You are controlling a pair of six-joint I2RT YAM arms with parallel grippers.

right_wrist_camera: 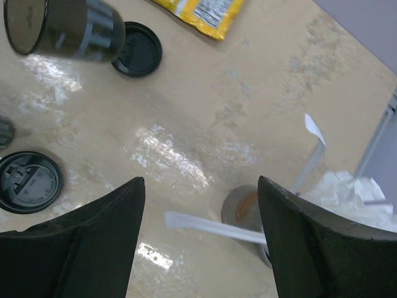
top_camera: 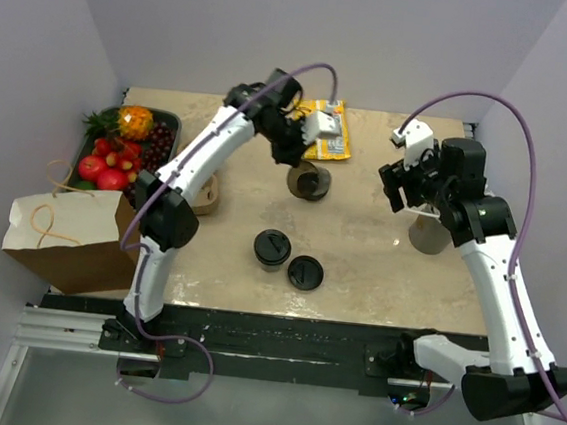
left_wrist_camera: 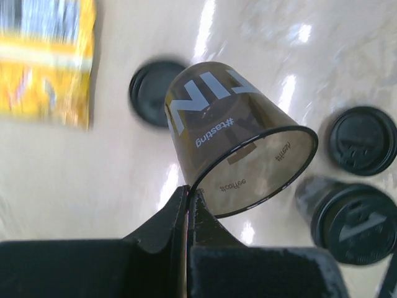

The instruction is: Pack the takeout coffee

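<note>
L gripper [left_wrist_camera: 188,197] is shut tight on the rim of a dark see-thru cup [left_wrist_camera: 236,139], fingers pressed together w/ only the rim between them. Cup is tilted, mouth toward the wrist cam, base pointing away, white lettering on its side. It seems to be off the table [left_wrist_camera: 74,186]. Just past its base a loose black lid [left_wrist_camera: 147,93] lies flat. Further out there's a yellow snack packet [left_wrist_camera: 43,59] at the back, a 2nd loose lid [left_wrist_camera: 363,139], and a lidded cup [left_wrist_camera: 353,223] standing near that lid. On the top cam the held cup is mid-table toward the back, in front of the packet.

R gripper [right_wrist_camera: 201,186] has its fingers spread wide w/ nothing between them, over the right part of the table. Below it stands a grey pot [right_wrist_camera: 245,208] w/ wrapped straws, white napkins [right_wrist_camera: 353,192] beside it.

At the table's left edge: paper bag [top_camera: 71,232], tray of fruit [top_camera: 170,119], brown cardboard tray [top_camera: 208,193] partly behind the L arm.
</note>
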